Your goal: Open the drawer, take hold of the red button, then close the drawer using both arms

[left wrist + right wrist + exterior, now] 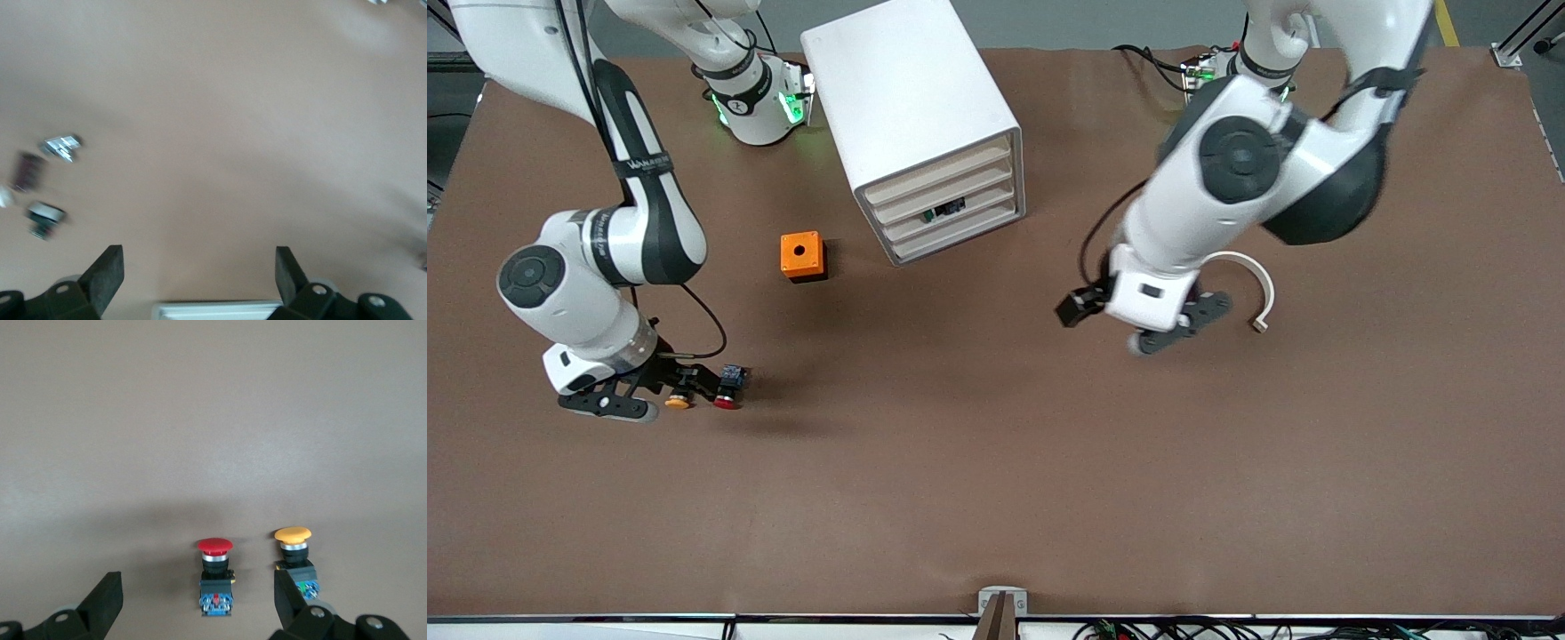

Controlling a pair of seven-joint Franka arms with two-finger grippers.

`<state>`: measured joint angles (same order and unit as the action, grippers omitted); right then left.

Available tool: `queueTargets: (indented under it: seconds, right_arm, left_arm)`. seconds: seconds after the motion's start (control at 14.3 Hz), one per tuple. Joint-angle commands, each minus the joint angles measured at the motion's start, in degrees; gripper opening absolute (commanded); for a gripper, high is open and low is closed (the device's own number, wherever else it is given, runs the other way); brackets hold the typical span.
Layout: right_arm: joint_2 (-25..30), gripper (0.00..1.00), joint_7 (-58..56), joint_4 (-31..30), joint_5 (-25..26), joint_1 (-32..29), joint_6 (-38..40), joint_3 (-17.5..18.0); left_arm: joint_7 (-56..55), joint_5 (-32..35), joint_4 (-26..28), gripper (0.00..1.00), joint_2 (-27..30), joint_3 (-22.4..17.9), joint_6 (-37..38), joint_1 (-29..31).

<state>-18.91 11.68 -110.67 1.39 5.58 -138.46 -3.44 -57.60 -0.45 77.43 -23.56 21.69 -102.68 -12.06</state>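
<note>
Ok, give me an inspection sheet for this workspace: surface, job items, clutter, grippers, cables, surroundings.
Surface: brown table, bare near the front camera.
Job's things: white cabinet with four drawers, all shut, toward the bases; red button lying on the table at the right arm's end.
Clutter: yellow button beside the red one; orange cube beside the cabinet; curved white strip at the left arm's end.
Grippers: right gripper open, over both buttons, holding nothing; left gripper open, empty, over bare table.
Cables: black cable at the right wrist; another at the left arm.
Surroundings: wires along the table's near edge.
</note>
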Motion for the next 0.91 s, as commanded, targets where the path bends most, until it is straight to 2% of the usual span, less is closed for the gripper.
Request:
queueTargets:
  seconds: [0.0,0.14,0.42,0.7,0.84]
  right_arm:
    - [4.0,1.00,-0.7,-0.3,0.8,-1.1,4.0,0.9]
    - [6.2,1.00,-0.7,1.3,0.8,-1.2,8.2,0.9]
    - [9.8,1.00,-0.8,7.2,0.2,-1.4,20.4,0.7]
    - [13.2,1.00,-1.1,10.2,0.1,-2.0,26.5,0.8]
    - [14.2,1.00,-1.1,12.4,0.1,-2.0,30.4,0.8]
  left_arm:
    - [10.4,0.8,1.3,1.00,4.6,0.7,7.4,4.8]
    - [18.6,0.7,1.3,1.00,6.1,0.7,12.7,8.1]
    - [28.8,0.5,1.5,1.00,8.8,-0.3,17.2,11.5]
    - [38.5,-0.1,2.8,1.00,13.1,-6.9,21.5,11.1]
    - [44.0,-0.1,6.0,1.00,16.1,-9.4,22.3,11.1]
